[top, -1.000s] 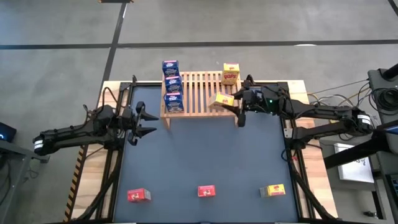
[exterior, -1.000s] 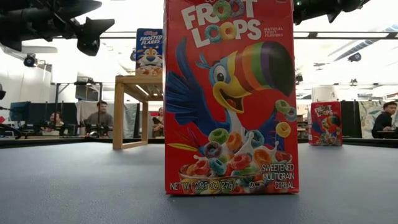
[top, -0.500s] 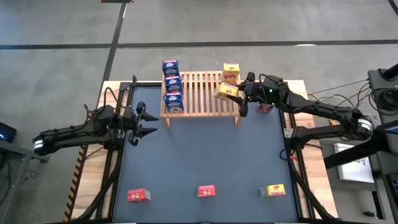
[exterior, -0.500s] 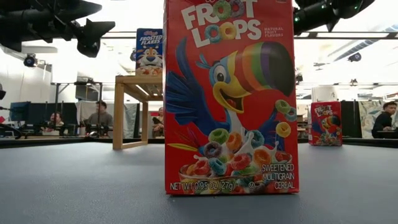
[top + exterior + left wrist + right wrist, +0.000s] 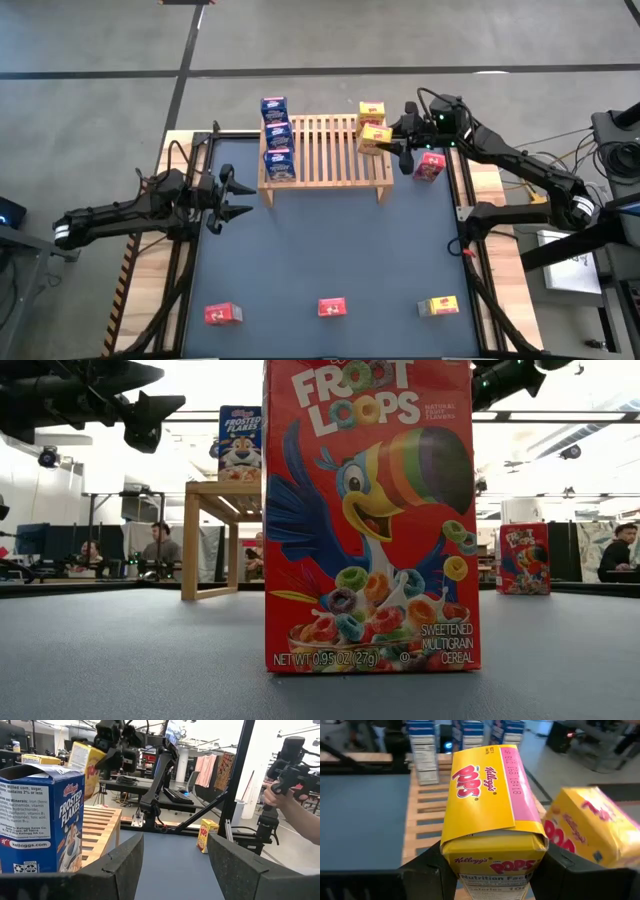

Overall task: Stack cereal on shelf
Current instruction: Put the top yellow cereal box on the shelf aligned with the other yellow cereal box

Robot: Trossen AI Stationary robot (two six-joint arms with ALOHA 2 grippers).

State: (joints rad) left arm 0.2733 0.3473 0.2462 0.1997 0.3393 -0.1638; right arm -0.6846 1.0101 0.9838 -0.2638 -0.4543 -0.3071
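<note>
The wooden slatted shelf (image 5: 325, 152) stands at the table's far side. Three blue cereal boxes (image 5: 277, 134) stand in a row along its left end, and one yellow box (image 5: 371, 110) stands at its far right corner. My right gripper (image 5: 398, 146) is shut on a second yellow box (image 5: 375, 138) over the shelf's right end, just on the near side of the first. A red box (image 5: 428, 166) stands on the table to the right of the shelf. My left gripper (image 5: 225, 196) hovers open to the left of the shelf, touching nothing. My right gripper pinches the yellow box (image 5: 490, 820) between its two fingers (image 5: 427, 867), one on each of two opposite faces beside the nutrition panel (image 5: 490, 880). The fingers come about level from the table's right side. The box is lifted clear above the slats, slightly tilted (image 5: 87, 760).
Two red boxes (image 5: 223, 314) (image 5: 332, 307) and a yellow box (image 5: 443, 305) stand along the near edge; one red box (image 5: 370, 515) fills the low view. The dark mat (image 5: 320, 250) lies between them and the shelf. A person's hand (image 5: 292, 790) shows beyond the table.
My right gripper has carried the yellow box from the shelf's near right corner toward the table's far edge and a little right, over the shelf's right end beside the other yellow box. This has uncovered the red box standing right of the shelf.
</note>
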